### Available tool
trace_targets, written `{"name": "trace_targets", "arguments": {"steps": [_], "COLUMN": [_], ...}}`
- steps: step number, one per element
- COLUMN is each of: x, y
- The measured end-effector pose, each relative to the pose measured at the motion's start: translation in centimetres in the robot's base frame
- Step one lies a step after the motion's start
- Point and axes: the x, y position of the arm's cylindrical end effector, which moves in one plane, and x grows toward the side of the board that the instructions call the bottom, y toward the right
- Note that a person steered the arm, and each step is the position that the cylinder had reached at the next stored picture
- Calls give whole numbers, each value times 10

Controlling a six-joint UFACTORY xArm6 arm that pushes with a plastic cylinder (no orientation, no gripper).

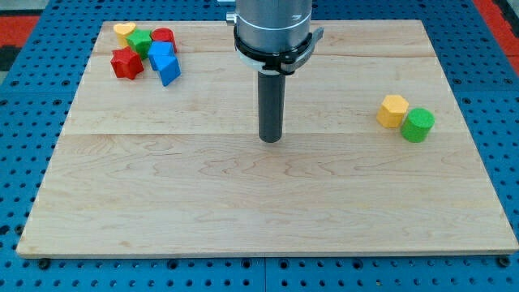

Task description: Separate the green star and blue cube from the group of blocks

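A group of blocks sits at the view's top left. In it are a green star (140, 40), a blue cube (160, 51), a longer blue block (168, 70), a red star (126, 63), a red cylinder (164, 36) and a yellow heart (123, 32). The green star lies between the yellow heart and the red cylinder, touching the blue cube's left side. My tip (270, 138) stands near the board's middle, well to the right of and below this group, touching no block.
A yellow hexagon (392, 111) and a green cylinder (418, 125) lie together at the view's right. The wooden board (268, 203) rests on a blue pegboard surface (24, 97).
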Motion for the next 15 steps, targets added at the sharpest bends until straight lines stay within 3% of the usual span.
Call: {"name": "trace_targets", "arguments": {"steps": [1, 2, 3, 4, 5, 7, 8, 9, 10, 11, 14, 15], "x": [18, 35, 16, -35, -101, -187, -233, -241, -158, -127, -116, -92], "y": [-16, -95, -202, -288, -303, -303, -287, -245, -205, -154, -62, 61]}}
